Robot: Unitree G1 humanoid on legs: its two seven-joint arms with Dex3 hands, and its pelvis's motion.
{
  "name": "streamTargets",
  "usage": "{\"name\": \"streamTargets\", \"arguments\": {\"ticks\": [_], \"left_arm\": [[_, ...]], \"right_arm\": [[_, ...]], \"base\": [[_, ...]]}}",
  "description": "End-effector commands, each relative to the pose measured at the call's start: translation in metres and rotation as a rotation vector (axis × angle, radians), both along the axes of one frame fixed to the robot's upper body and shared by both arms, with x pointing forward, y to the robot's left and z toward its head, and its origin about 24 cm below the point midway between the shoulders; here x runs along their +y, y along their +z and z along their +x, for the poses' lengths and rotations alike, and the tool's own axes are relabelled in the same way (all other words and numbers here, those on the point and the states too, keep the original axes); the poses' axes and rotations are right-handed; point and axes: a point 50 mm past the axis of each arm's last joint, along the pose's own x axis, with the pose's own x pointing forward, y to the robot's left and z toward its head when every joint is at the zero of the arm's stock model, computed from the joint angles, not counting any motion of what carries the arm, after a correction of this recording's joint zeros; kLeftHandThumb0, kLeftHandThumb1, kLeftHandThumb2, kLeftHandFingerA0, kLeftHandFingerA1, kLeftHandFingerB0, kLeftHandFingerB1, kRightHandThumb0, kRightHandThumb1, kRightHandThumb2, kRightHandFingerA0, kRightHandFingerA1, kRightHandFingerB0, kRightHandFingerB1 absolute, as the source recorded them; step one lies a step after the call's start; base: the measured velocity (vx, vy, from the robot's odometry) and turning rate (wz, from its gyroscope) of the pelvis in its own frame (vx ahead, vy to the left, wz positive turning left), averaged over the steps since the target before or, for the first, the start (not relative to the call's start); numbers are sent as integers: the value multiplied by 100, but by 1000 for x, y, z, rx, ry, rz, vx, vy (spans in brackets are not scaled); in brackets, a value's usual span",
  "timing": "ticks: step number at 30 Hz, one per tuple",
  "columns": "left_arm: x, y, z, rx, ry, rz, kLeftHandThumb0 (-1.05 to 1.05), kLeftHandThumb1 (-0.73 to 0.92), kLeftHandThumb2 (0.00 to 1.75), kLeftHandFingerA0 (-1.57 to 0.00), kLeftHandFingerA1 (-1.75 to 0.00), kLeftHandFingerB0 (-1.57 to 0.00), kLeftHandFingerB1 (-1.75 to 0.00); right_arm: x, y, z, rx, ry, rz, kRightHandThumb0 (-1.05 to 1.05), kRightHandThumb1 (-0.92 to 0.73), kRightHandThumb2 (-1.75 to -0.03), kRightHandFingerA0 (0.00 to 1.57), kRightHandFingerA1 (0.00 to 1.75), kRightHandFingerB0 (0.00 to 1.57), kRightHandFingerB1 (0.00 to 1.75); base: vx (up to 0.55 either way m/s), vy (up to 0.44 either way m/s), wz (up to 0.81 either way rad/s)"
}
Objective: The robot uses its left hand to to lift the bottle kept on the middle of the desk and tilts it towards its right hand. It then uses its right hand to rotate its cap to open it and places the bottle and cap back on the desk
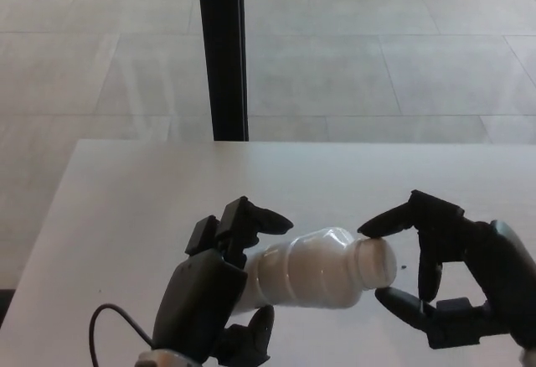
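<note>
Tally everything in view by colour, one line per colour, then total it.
White: 2, the bottle and the desk.
Black: 4, the left hand, right hand, cable and pillar.
Total: 6.

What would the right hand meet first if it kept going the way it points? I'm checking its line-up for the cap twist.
The bottle's cap, held tilted by the left hand; the right hand looks almost on it already.

Beyond the far edge you saw a pale tiled floor, crossed by a black vertical post that stood just behind the edge, left of centre.
</note>
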Motion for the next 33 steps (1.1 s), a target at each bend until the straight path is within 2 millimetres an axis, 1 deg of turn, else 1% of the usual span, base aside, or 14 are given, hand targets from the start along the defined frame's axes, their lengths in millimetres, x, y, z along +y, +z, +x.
{"name": "streamTargets", "arguments": {"ticks": [1,4,5,6,10,14,15,16,17,23,28,29,31,33], "left_arm": [[5,-7,-1,22,28,26,45,54,161,-116,-175,-104,-154],[5,-6,-1,6,26,29,47,52,163,-116,-175,-105,-154],[5,-6,-1,6,27,29,47,52,163,-116,-175,-105,-154],[5,-6,-1,20,30,24,44,53,163,-115,-175,-104,-154],[5,-6,0,19,34,36,43,54,158,-116,-175,-103,-153],[4,-5,1,12,18,36,45,53,161,-116,-175,-105,-154],[4,-6,1,11,16,32,46,52,163,-116,-175,-106,-154],[4,-6,1,11,14,32,46,52,163,-116,-175,-106,-154],[4,-6,1,15,15,38,42,52,161,-115,-175,-103,-154],[5,-6,1,21,28,37,44,52,163,-115,-175,-104,-154],[6,-8,0,19,22,35,45,50,166,-117,-175,-104,-154],[6,-9,-1,11,20,34,47,50,165,-117,-175,-105,-154],[6,-9,-2,18,21,35,44,50,164,-117,-175,-105,-154],[7,-9,-2,19,22,28,43,52,162,-118,-175,-106,-154]], "right_arm": [[-4,24,-2,-252,-55,19,-34,-48,-118,102,156,91,126],[-4,33,-1,-317,-53,5,-35,-49,-119,103,155,91,127],[-4,35,0,-334,-44,0,-36,-51,-115,102,157,91,127],[-4,37,0,-357,-35,-15,-39,-58,-105,100,160,89,128],[-1,37,-2,-390,21,-123,-47,-69,-91,98,163,87,124],[1,30,-7,-383,92,-220,-42,-55,-108,97,166,83,125],[1,29,-9,-378,112,-252,-46,-50,-108,111,155,91,122],[1,28,-9,-379,118,-261,-46,-50,-108,111,155,91,122],[0,27,-10,-383,142,-308,-41,-58,-102,97,164,83,121],[-1,21,-11,-383,200,-368,-38,-50,-108,100,159,86,117],[-3,17,-11,-349,189,-365,-40,-60,-100,96,164,82,118],[-5,18,-11,-342,158,-332,-40,-69,-91,96,164,82,113],[-7,20,-11,-346,121,-342,-42,-71,-86,91,171,80,110],[-9,22,-11,-364,112,-331,-41,-71,-87,92,171,80,105]], "base": [[0,0,0],[0,0,0],[0,0,0],[0,0,0],[0,0,0],[0,0,0],[0,0,0],[0,0,0],[0,0,0],[0,0,0],[0,0,0],[0,0,0],[0,0,0],[0,0,0]]}}
